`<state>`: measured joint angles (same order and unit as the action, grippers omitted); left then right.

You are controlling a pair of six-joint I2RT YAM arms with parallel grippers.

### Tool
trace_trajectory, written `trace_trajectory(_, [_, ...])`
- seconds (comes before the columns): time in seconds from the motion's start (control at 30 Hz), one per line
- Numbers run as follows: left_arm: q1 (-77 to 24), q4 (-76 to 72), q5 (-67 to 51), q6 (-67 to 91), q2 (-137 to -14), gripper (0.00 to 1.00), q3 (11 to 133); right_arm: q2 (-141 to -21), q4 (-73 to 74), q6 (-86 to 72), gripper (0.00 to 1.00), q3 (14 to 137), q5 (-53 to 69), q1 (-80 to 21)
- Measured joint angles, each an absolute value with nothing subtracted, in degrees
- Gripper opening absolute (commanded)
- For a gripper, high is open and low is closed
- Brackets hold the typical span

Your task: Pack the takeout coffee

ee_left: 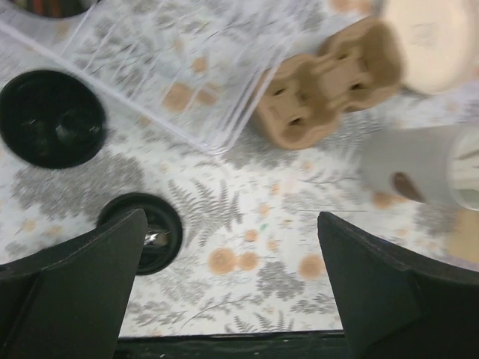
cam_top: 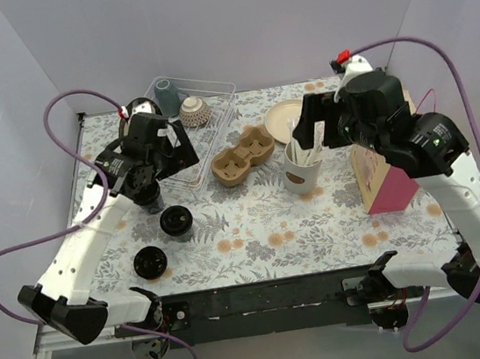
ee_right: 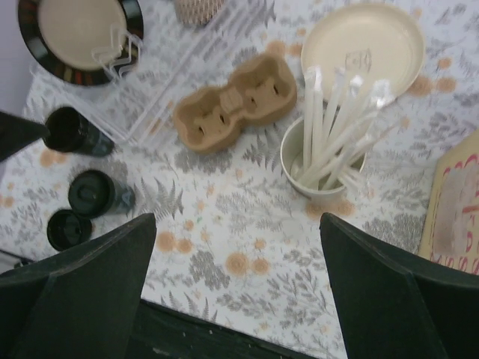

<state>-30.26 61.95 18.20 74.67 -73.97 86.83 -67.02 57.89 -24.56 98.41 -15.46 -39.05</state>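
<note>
Two takeout coffee cups, only the front one with a black lid, stand at the table's left. One (cam_top: 148, 198) (ee_left: 51, 116) (ee_right: 75, 131) is by the clear tray's near corner. The other (cam_top: 175, 221) (ee_left: 150, 233) (ee_right: 97, 193) is just in front of it, partly behind my left finger in the left wrist view. A brown two-hole cardboard carrier (cam_top: 243, 157) (ee_left: 329, 90) (ee_right: 236, 105) lies empty mid-table. My left gripper (cam_top: 147, 183) (ee_left: 232, 284) is open and empty, raised over the cups. My right gripper (cam_top: 317, 129) (ee_right: 238, 288) is open and empty, high over the table's right middle.
A loose flat black lid (cam_top: 149, 262) (ee_right: 67, 228) lies near the front left. A clear tray (cam_top: 210, 117) holds a grey cup (cam_top: 166, 92) and a woven cup (cam_top: 193, 110). A white cup of straws (cam_top: 301, 171), a beige plate (cam_top: 283, 119) and a pink bag (cam_top: 386, 180) are on the right.
</note>
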Motion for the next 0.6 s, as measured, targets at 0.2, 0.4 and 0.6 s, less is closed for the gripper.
trace_trajectory(0.2, [-30.1,55.2,4.0,72.9,-68.8,0.98,89.6,-76.3,63.5,-25.2,0.84,118.8,-22.3,-38.9])
trace_trajectory(0.4, [-30.1,49.9,-10.5,73.7,-65.5,0.95,85.6,-78.4,69.5,-25.2,0.73,119.4,-29.1,-34.0])
trace_trajectory(0.6, [-30.1,50.0,-16.1,73.9,-65.3,0.95,82.5,-78.7,72.8,-21.8,0.75,116.4,-34.4,-24.4])
